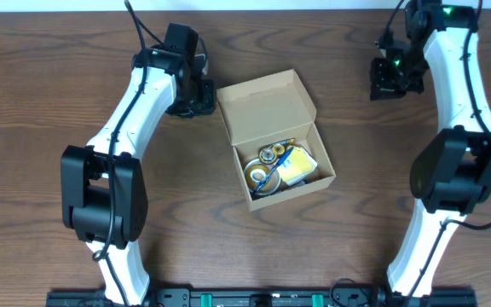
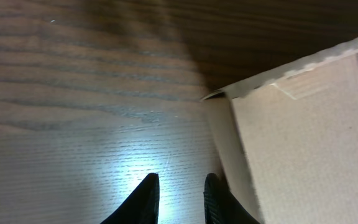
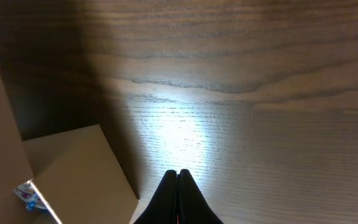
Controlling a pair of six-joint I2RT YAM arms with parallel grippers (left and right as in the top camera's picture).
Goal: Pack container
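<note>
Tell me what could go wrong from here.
1. The left gripper sits beside the open lid of the container, jaws slightly apart on nothing; a push could slide the box instead of folding the flap.
2. The right gripper is shut and off to the side, so nothing braces the box.
3. The yellow item near the rim might catch the lid.

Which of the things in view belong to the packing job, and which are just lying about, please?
Belong to the job: cardboard box, lid open; roll of tape and yellow item inside it.
Lying about: nothing loose shows outside the box, only the wooden table.
</note>
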